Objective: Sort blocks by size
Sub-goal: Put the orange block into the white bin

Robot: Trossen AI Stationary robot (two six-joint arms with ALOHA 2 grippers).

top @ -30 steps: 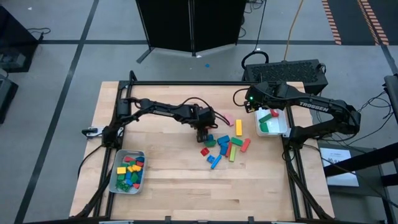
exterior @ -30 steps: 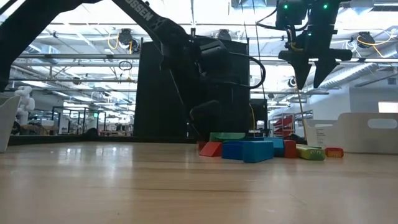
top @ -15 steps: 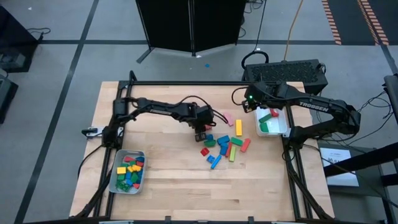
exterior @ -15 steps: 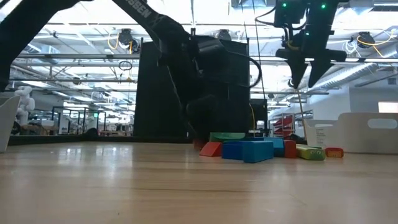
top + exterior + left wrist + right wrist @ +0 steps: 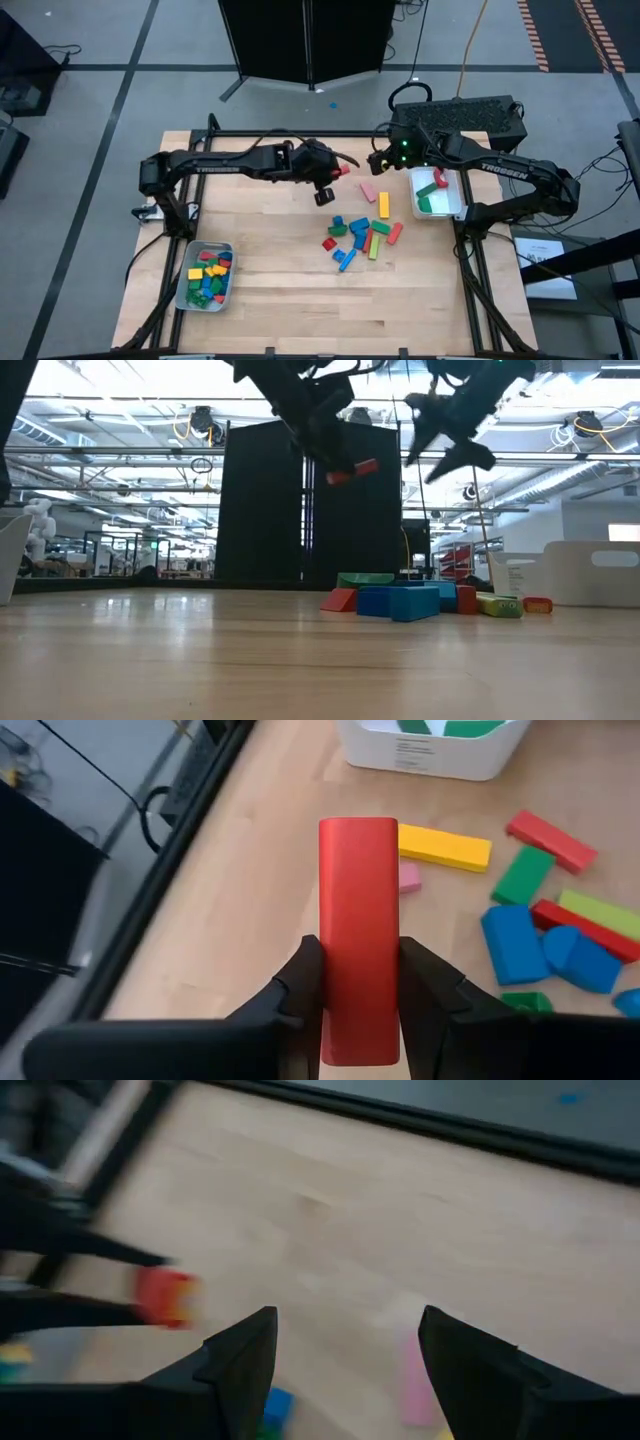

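Lifted off the pile, left tool [image 5: 358, 995] grips red bar [image 5: 358, 935].

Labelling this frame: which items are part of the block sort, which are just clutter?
Job:
- red bar, clamped in left gripper, raised above the table
- loose block pile
- right gripper, open, empty
- left tray, right tray, both holding blocks

Lying about:
- black case behind the table
- cables
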